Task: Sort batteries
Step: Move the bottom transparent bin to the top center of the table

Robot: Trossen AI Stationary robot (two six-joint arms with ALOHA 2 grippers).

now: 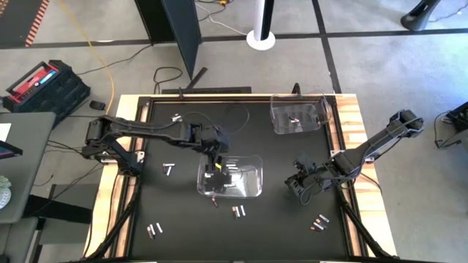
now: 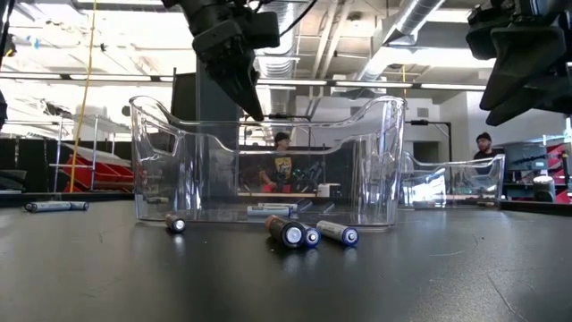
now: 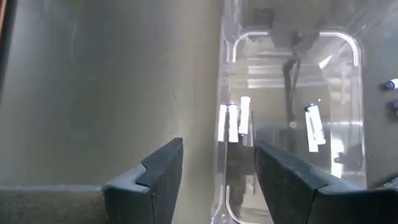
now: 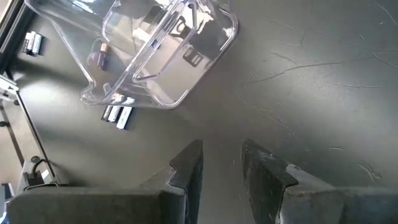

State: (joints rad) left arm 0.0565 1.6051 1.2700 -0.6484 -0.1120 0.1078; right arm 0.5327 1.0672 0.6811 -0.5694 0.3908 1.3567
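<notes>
The left pincer (image 1: 213, 165) is hanging over the left end of the near clear bin (image 1: 254, 191), its two dark fingers (image 3: 163, 171) standing wide apart with nothing between them. Through the wrist camera, silvery-white batteries (image 3: 233, 121) are lying on the floor of that bin just beyond the fingers, three close together and another two (image 3: 313, 126) apart from them toward the far wall.

Starting from the left of the dark surface (image 1: 186, 234), a pair of cells (image 1: 155, 229) is sitting near the front corner, and another light pair (image 1: 170, 169) is lying beside the left arm. One more (image 1: 176, 117) is resting near the back edge. In front of the near bin a dark cell (image 1: 214, 201) is lying just outside its wall, and three more (image 1: 238, 212) are lying side by side a little farther forward. From table height these are showing as round ends facing the camera (image 2: 291, 233).

Toward the back right, a second clear bin (image 1: 279, 126) is holding a few cells (image 1: 293, 119).

The right pincer (image 1: 300, 184) is hovering over bare surface to the right of the near bin, its fingers (image 4: 186, 168) partly parted and gripping nothing. Nearer the front right corner, a small cluster of dark, copper-toned batteries (image 1: 319, 223) is lying well apart from both bins.

Beyond the surface, two people (image 2: 282, 163) are standing in the room.
</notes>
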